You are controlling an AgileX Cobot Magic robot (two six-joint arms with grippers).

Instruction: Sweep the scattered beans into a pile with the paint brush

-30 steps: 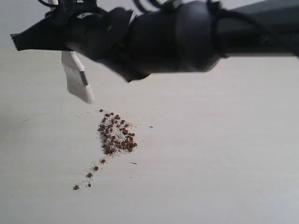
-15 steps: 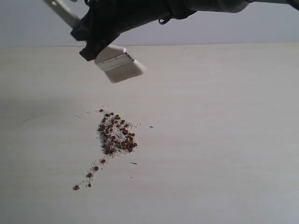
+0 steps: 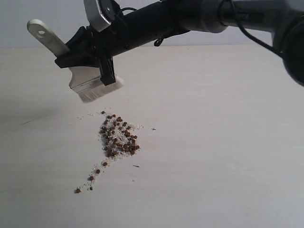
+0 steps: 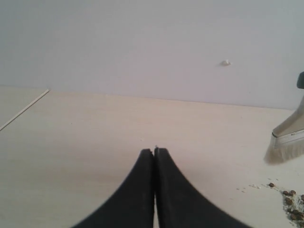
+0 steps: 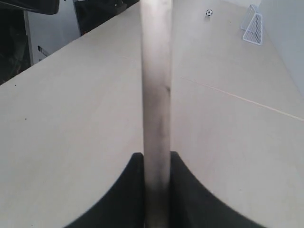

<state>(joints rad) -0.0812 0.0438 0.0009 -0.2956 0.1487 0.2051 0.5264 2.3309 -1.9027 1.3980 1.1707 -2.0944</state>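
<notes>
Paint brush (image 3: 88, 85) held over the table (image 3: 228, 142), just behind the pile (image 3: 118, 137)

A black arm reaches in from the right, and its right gripper (image 3: 102, 71) is clamped on the brush by the handle, above the metal band, with the bristles pointing down, apart from the grains, and the handle tilted up to the left. The left gripper (image 4: 155, 154) sits off to the side, jaws pressed together on nothing. The heap lies near the bristles, on the camera's side, and a thin trail of beans (image 3: 90, 178) strays from it toward the lower left
</notes>
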